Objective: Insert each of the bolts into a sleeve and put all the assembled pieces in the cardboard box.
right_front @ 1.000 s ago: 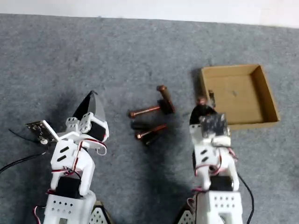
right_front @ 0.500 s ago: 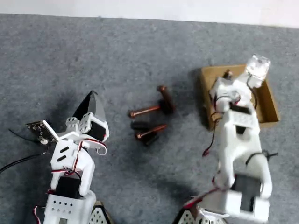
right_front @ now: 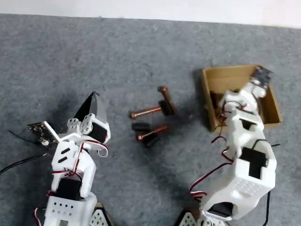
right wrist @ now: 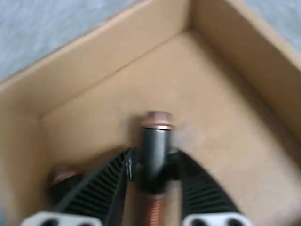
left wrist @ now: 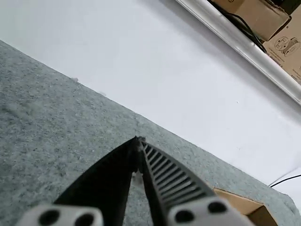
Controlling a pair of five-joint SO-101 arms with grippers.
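The right tool (right wrist: 153,165) is letting go of the dark cylindrical sleeve (right wrist: 155,148) of an assembled piece (right wrist: 154,136); its copper flanged bolt head (right wrist: 156,120) points into the cardboard box (right wrist: 113,61). Risk: released too high, the smooth metal piece may bounce out or strike the second piece (right wrist: 63,181) lying in the corner. The left tool (left wrist: 139,147), ribbed fingers (left wrist: 174,183) together, hangs over the grey felt desk (right_front: 70,56).

grey carpet (right_front: 56,56) runs to a white wall (left wrist: 155,61), with stacked cartons (left wrist: 263,14) above a pale ledge (left wrist: 235,41).
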